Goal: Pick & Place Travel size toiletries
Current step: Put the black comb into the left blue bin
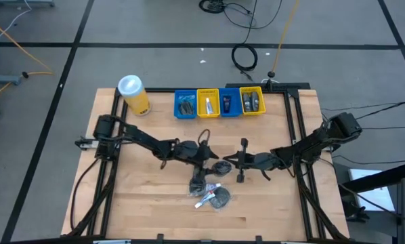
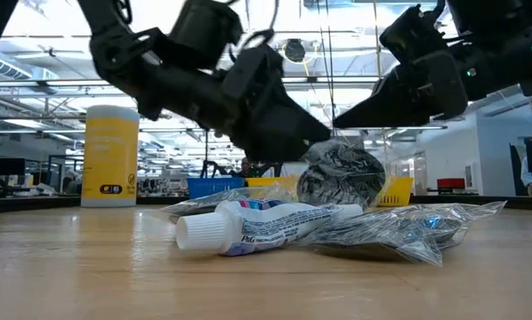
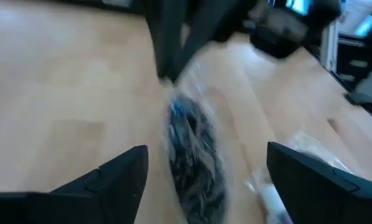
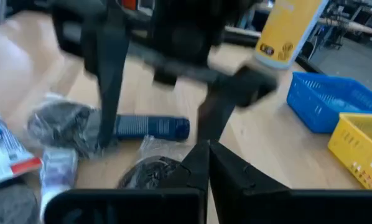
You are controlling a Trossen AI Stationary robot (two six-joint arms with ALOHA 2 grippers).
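Hovering over the middle of the worktop (image 1: 141, 203), the left claw (image 1: 197, 177) had its fingers spread wide, and a bagged dark disc (image 3: 192, 155) lay straight ahead between them, its long axis running away from the wrist, but the right arm already held that piece by its bag. The rest of the pile sat just in front of both arms: a white toothpaste tube (image 2: 266, 227) in crinkled plastic, a dark blue bottle (image 4: 152, 127) lying on its side, and more wrapped discs (image 1: 220, 196) touching one another. The right claw (image 1: 241, 161) hung just beside the pile with its fingers pressed together on a bagged disc (image 2: 342, 178), judging by the low view, where that disc sat raised above the others. The blue and yellow bins (image 1: 219, 103) stood side by side along the far edge, next to the yellow canister (image 1: 133, 93). Motion blur smeared both wrist views, and the dark arms hid part of the pile from above.
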